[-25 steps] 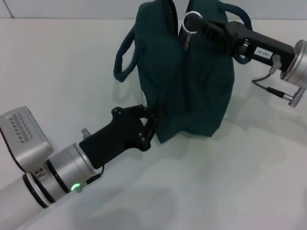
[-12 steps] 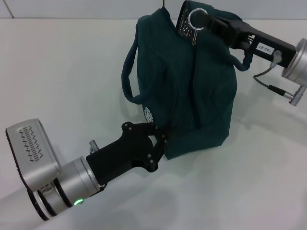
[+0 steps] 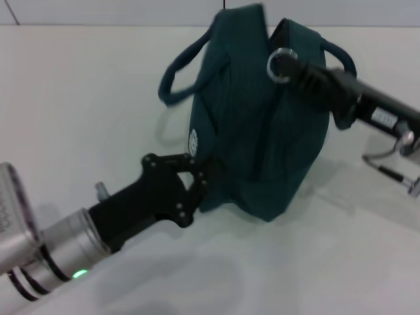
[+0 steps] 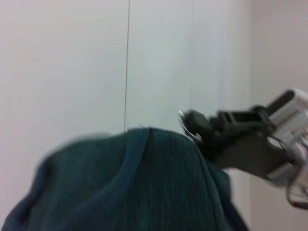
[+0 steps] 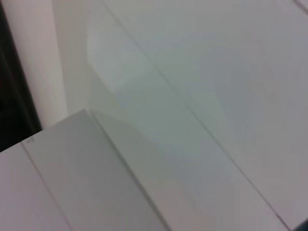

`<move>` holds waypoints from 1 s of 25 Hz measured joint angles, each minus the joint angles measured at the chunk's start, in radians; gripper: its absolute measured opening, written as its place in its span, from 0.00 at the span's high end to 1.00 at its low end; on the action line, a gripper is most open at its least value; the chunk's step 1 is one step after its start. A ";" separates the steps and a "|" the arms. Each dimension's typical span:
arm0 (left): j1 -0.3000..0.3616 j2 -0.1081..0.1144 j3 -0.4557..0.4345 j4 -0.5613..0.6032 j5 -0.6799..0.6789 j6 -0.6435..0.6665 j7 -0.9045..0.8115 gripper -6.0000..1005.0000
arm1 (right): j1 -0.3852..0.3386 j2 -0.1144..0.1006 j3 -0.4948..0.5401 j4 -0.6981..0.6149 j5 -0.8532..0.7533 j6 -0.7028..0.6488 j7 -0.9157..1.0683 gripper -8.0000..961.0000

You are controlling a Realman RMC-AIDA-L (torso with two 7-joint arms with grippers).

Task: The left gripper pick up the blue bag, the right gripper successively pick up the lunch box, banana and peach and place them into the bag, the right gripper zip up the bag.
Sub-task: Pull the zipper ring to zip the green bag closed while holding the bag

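Note:
The blue bag stands upright on the white table, its two loop handles hanging to either side. My left gripper is shut on the bag's lower near corner, beside the small white logo. My right gripper reaches in from the right at the bag's top and is shut on the metal ring zipper pull. The left wrist view shows the bag's fabric close up, with the right gripper at its top edge. The lunch box, banana and peach are out of view.
Bare white table surrounds the bag on all sides. A white wall runs along the table's far edge. The right wrist view shows mostly pale flat surfaces.
The right gripper has moved nearer to me and to the right with the ring pull. The bag has swung and its top opening now shows less. The left arm has drawn back toward the left.

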 joint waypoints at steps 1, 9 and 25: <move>0.012 0.005 0.001 0.037 -0.002 0.012 -0.020 0.94 | -0.020 0.000 -0.050 -0.025 0.039 0.012 -0.019 0.99; 0.059 0.026 0.100 0.254 0.003 0.010 -0.235 0.94 | -0.091 0.000 -0.229 -0.172 0.233 0.162 -0.172 0.99; 0.066 0.023 0.110 0.259 0.026 0.008 -0.243 0.93 | -0.058 0.000 -0.194 -0.166 0.284 0.271 -0.213 0.99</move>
